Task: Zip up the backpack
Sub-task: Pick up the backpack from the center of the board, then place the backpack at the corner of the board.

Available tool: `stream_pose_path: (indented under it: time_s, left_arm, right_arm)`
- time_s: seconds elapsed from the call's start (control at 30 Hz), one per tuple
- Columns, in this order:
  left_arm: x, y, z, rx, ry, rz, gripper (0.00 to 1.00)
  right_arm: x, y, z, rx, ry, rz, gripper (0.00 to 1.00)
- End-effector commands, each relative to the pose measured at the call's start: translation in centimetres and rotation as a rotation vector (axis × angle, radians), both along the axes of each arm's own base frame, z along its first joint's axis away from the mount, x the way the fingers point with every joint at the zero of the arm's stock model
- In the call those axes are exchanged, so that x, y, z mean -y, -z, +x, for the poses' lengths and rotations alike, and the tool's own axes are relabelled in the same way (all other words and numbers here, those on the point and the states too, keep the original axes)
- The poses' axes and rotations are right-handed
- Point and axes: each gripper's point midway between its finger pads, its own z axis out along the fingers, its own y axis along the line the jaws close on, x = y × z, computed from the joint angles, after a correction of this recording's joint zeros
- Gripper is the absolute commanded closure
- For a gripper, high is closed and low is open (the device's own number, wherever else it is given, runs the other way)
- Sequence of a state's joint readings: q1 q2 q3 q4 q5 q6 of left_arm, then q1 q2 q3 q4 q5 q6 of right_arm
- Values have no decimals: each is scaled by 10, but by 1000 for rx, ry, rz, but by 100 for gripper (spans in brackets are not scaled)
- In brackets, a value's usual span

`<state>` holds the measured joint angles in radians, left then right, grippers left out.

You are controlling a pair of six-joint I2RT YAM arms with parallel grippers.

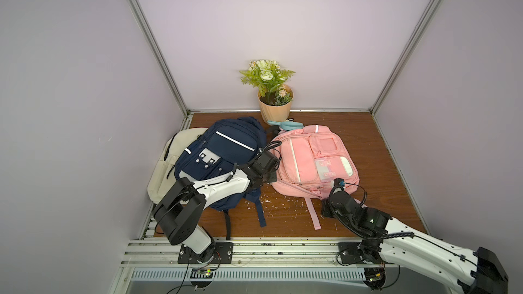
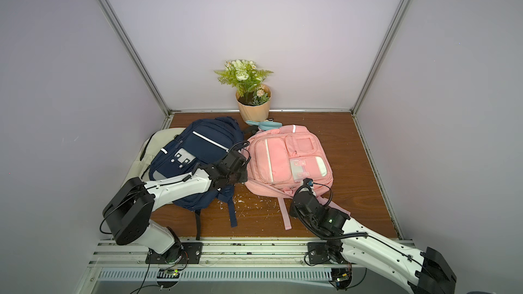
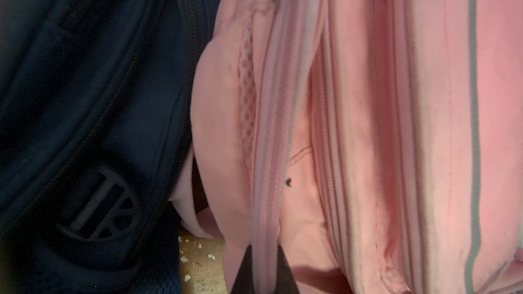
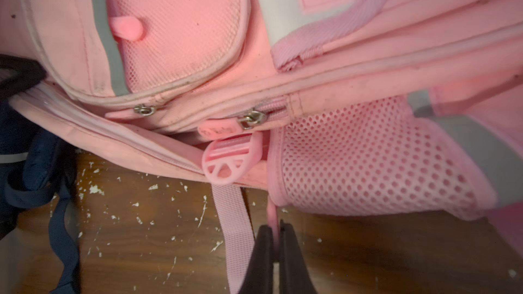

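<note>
**Desk:** What's the booth like from your end?

**Me:** Lavender walls, a scuffed wooden table (image 1: 368, 142), and a flowerpot (image 1: 276, 108) at the back. The pink backpack (image 1: 314, 162) lies flat right of centre, its side against a navy backpack (image 1: 223, 148).

**Desk:** And your claws?

**Me:** My left claw (image 3: 263, 258) is clamped on the pink zip band (image 3: 268, 137), on the side nearest the navy bag. My right claw (image 4: 275, 230) is at the bag's near edge, just beside the mesh pocket (image 4: 368, 159). It's pinched almost together on a thin pink strip (image 4: 271, 210). I take that for the slider's pull, but I can't see where it attaches.

**Desk:** How far along are we?

**Me:** Barely begun, I'd judge. In the left wrist view the main zip gapes, with pale lining (image 3: 302, 188) showing between its two rows. The smaller front pockets look closed. That leaves the whole run to do. I'd hold the band taut with the left and draw the pull along with the right.
</note>
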<state>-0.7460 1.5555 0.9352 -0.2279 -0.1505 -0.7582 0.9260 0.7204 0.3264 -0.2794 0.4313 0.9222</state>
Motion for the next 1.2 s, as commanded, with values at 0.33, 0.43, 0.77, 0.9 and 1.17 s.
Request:
stream_pose_path:
  time_s: [0.33, 0.43, 0.77, 0.9, 1.17]
  left_arm:
    - [28, -162, 4, 467, 276, 228, 100]
    - [26, -195, 0, 555, 338, 256, 100]
    - [21, -289, -25, 850, 523, 498, 100]
    - [14, -312, -34, 934, 561, 523, 100]
    - [6, -356, -46, 1109, 588, 563, 100]
  right_arm:
    - [23, -148, 23, 496, -39, -127, 23]
    - [31, -185, 27, 608, -10, -161, 13]
    - [-6, -264, 71, 688, -206, -322, 10]
    - [-6, -292, 81, 754, -219, -348, 10]
    - [-19, -349, 80, 929, -328, -326, 13]
